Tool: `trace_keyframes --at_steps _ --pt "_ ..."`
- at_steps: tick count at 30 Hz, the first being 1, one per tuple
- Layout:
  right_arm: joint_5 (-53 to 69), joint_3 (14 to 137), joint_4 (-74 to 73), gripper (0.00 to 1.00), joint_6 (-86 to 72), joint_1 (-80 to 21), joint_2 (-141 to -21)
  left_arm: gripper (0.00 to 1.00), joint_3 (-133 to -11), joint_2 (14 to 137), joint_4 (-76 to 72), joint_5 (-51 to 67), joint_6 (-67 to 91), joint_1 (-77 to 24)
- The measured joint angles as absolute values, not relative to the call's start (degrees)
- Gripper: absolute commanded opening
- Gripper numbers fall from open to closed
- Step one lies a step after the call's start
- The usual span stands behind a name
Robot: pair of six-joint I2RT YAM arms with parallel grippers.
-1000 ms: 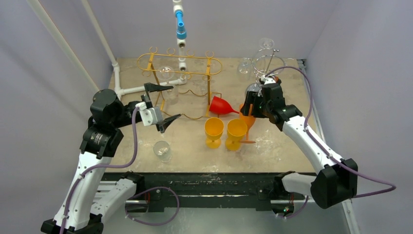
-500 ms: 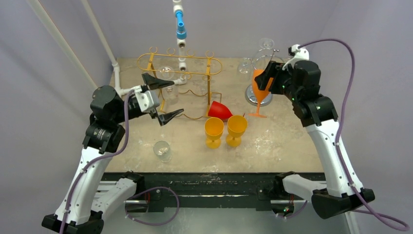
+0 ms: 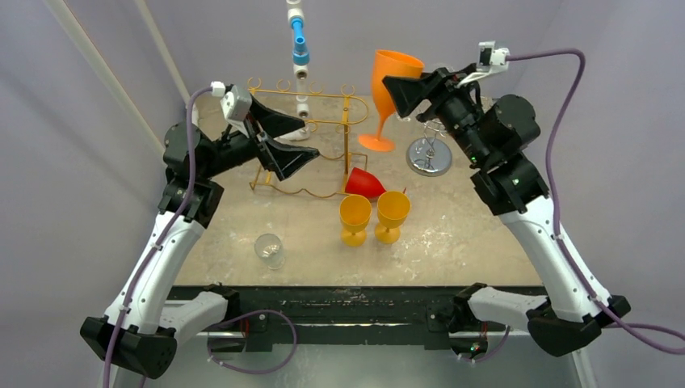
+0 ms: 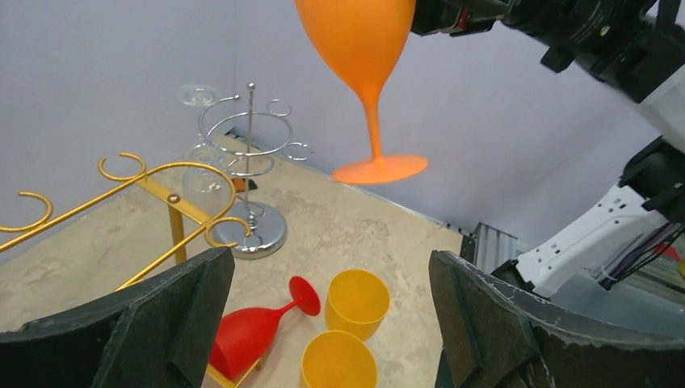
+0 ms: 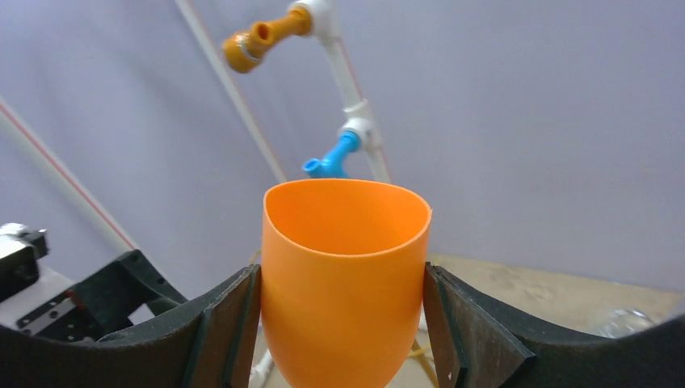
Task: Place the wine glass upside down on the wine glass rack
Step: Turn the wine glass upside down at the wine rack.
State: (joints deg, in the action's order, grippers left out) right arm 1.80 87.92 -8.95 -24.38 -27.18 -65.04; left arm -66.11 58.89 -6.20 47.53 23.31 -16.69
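Note:
The orange wine glass [image 3: 391,81] hangs high in the air behind the table's middle, bowl up and foot down, slightly tilted. My right gripper [image 3: 397,87] is shut on its bowl; in the right wrist view the glass [image 5: 343,242] fills the gap between both pads [image 5: 234,323]. In the left wrist view the glass [image 4: 361,48] hangs above the table. My left gripper [image 3: 311,141] is open and holds nothing, raised in front of the gold wire rack [image 3: 299,103]. A chrome rack [image 3: 429,155] with a round base stands at the back right.
A red glass [image 3: 365,181] lies on its side by the gold rack's foot. Two yellow cups [image 3: 355,217] [image 3: 392,214] stand upright mid-table. A clear glass [image 3: 269,249] stands near the front left. A white pipe with a blue fitting [image 3: 300,48] hangs at the back.
My right arm has lifted the orange glass off the table and swung it up and left. My left arm has risen toward the gold rack, jaws still open.

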Motion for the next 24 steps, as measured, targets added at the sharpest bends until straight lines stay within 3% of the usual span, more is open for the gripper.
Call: trace_keyframes --at_steps 11,24 --pt "-3.8 81.8 21.3 0.50 -15.3 -46.0 -67.6 1.00 -65.0 57.3 -9.1 46.9 40.0 -16.7" --pt "-11.1 82.7 36.1 0.49 4.0 -58.9 -71.8 0.96 -69.3 60.0 -6.6 47.2 51.7 -16.7"
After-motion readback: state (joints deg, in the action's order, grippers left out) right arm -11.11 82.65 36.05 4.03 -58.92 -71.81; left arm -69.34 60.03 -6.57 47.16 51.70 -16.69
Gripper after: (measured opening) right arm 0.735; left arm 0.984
